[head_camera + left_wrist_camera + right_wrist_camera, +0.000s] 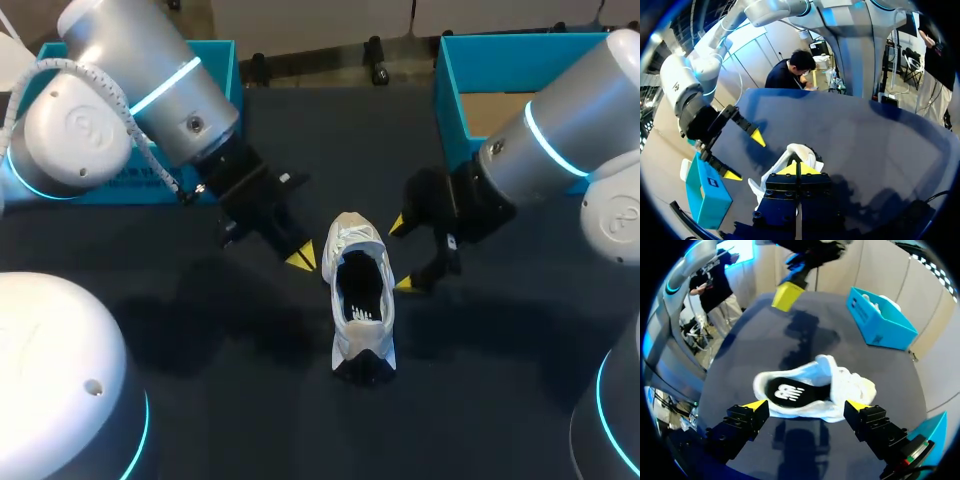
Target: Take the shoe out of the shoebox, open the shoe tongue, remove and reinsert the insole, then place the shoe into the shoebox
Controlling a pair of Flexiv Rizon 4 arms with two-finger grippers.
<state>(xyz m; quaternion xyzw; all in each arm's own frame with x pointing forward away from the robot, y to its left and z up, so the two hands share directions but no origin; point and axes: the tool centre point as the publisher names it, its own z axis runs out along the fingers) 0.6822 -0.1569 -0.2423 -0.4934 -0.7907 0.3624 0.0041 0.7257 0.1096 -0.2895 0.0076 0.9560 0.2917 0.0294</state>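
Note:
The white shoe (360,300) lies on the dark table in the middle, heel toward me, its black insole (361,292) showing in the opening. My left gripper (302,258) is shut, its tips right at the shoe's front left side; I cannot tell if they touch. In the left wrist view the left gripper (797,167) sits just over the white shoe (790,152). My right gripper (401,255) stands open at the shoe's right side. The right wrist view has the shoe (815,390) lying across in front of the open right gripper (807,406), with nothing gripped.
A blue shoebox (450,90) with a cardboard floor stands at the back right. A second blue box (222,55) is at the back left, behind my left arm; in the right wrist view this box (880,322) holds something white.

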